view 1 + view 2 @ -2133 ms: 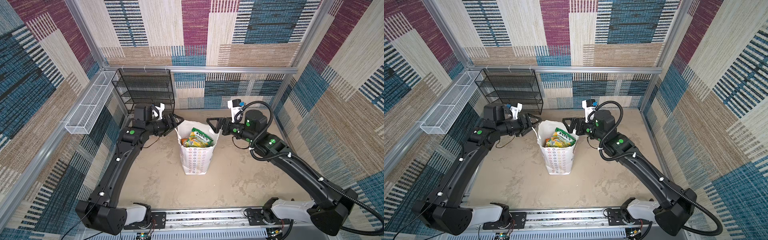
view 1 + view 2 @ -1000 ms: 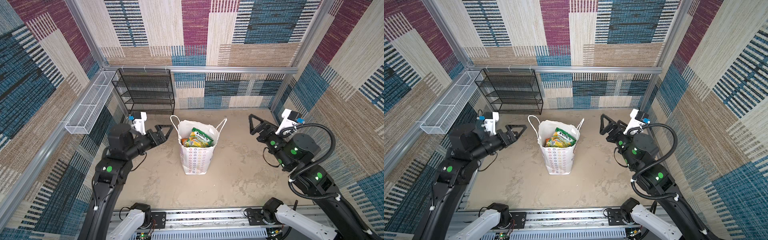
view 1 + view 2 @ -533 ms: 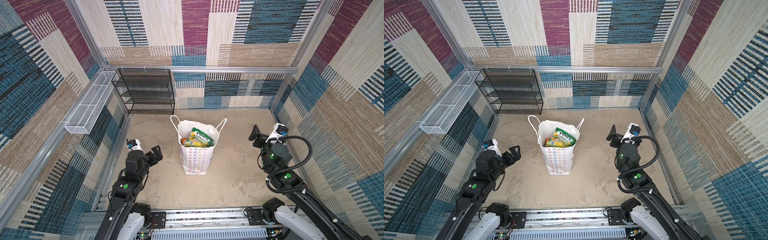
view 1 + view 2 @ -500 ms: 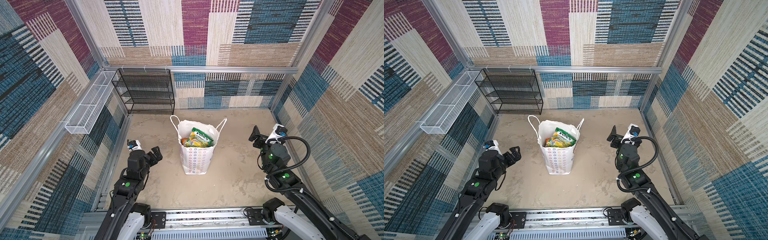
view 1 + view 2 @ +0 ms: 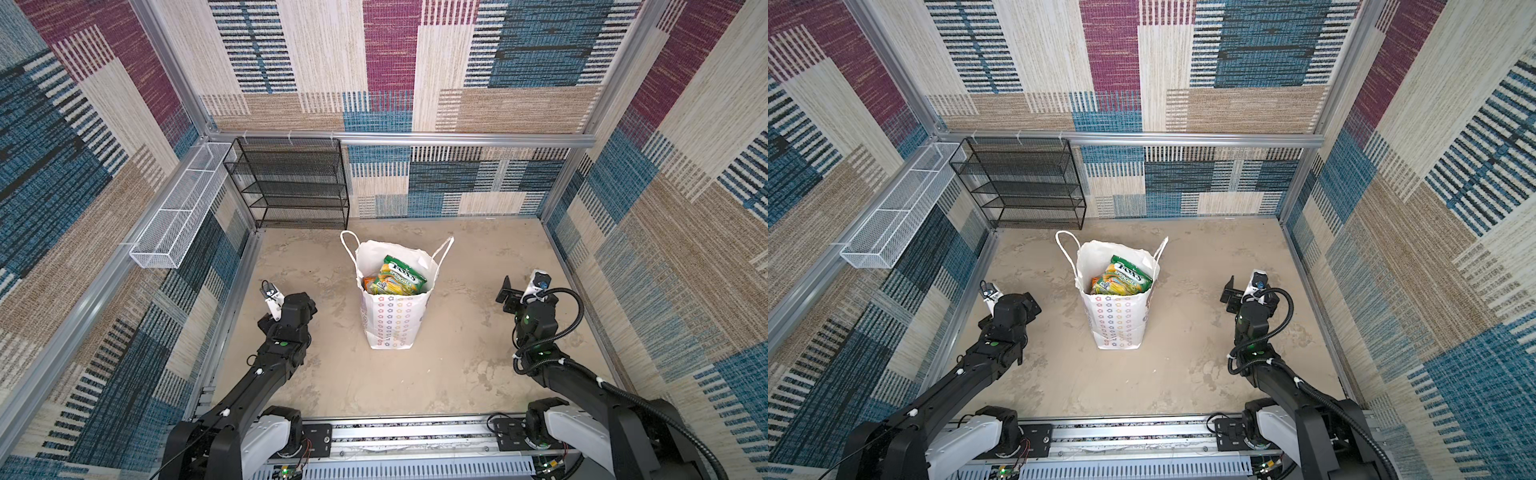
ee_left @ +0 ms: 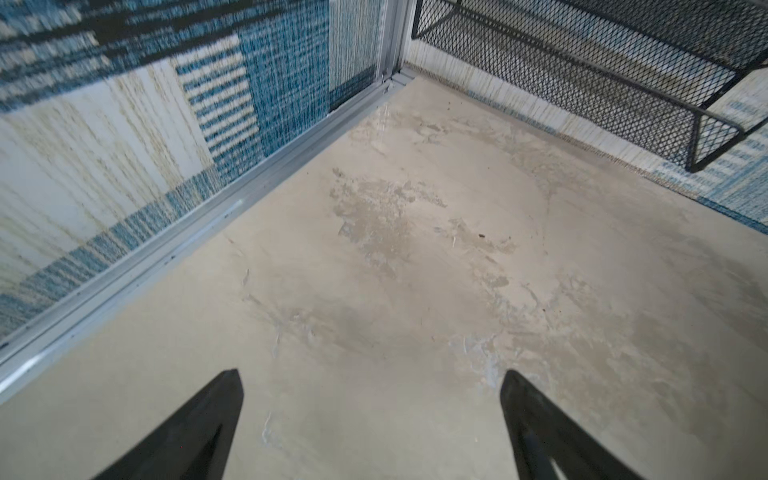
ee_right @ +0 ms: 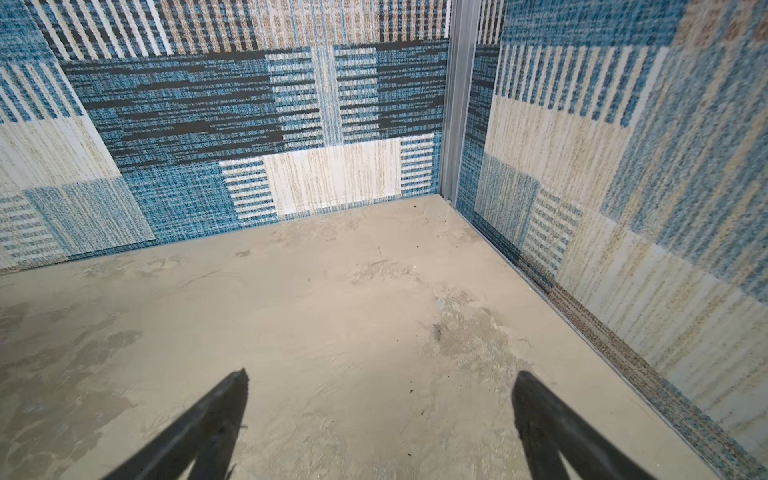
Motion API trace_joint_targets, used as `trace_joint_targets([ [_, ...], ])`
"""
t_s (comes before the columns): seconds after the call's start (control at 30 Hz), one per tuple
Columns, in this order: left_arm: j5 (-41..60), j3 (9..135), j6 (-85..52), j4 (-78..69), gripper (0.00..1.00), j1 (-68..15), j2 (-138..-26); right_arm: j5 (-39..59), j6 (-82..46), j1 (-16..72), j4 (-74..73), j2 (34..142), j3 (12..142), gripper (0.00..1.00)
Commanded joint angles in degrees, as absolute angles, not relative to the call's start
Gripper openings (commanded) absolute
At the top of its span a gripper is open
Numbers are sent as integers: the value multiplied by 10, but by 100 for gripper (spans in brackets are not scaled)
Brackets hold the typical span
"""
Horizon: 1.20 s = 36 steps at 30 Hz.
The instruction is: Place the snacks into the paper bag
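Note:
The white paper bag (image 5: 392,320) (image 5: 1119,322) stands upright in the middle of the floor, its mouth open and its cord handles up. The snacks (image 5: 397,279) (image 5: 1121,279) lie inside it, a green packet on top of orange and yellow ones. My left gripper (image 5: 298,305) (image 5: 1019,305) hangs low to the bag's left, well apart from it. It is open, with only bare floor between its fingers (image 6: 372,380). My right gripper (image 5: 509,293) (image 5: 1231,293) sits low to the bag's right, also apart, open over bare floor (image 7: 380,380).
A black mesh rack (image 5: 291,183) (image 6: 623,62) stands against the back wall at the left. A white wire basket (image 5: 178,212) hangs on the left wall. Patterned walls close in on three sides, and a metal rail (image 5: 395,432) runs along the front.
Both arms have drawn back from the bag's mouth toward the front, folding down low at its two sides. Both grippers stayed open. The bag has not moved.

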<state>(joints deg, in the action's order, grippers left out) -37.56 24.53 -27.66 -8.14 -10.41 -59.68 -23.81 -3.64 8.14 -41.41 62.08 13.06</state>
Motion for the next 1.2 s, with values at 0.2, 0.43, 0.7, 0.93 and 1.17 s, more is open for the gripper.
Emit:
trace_joint_targets([
  [0.2,-439,183,-1,-506,100,-120,-776,-132,-6,39,-539,688,94,100],
  [0.43,-347,245,33,-479,95,-107,-860,-38,5,4,-631,729,87,100],
  [0.7,-267,214,12,-518,99,-68,-851,20,-17,-33,-797,795,43,100],
  [0.93,-155,226,-6,-521,100,-19,-890,54,-43,-65,-847,828,33,100],
  [1.17,-145,233,-16,-482,100,-13,-878,57,-42,-64,-821,829,48,100],
])
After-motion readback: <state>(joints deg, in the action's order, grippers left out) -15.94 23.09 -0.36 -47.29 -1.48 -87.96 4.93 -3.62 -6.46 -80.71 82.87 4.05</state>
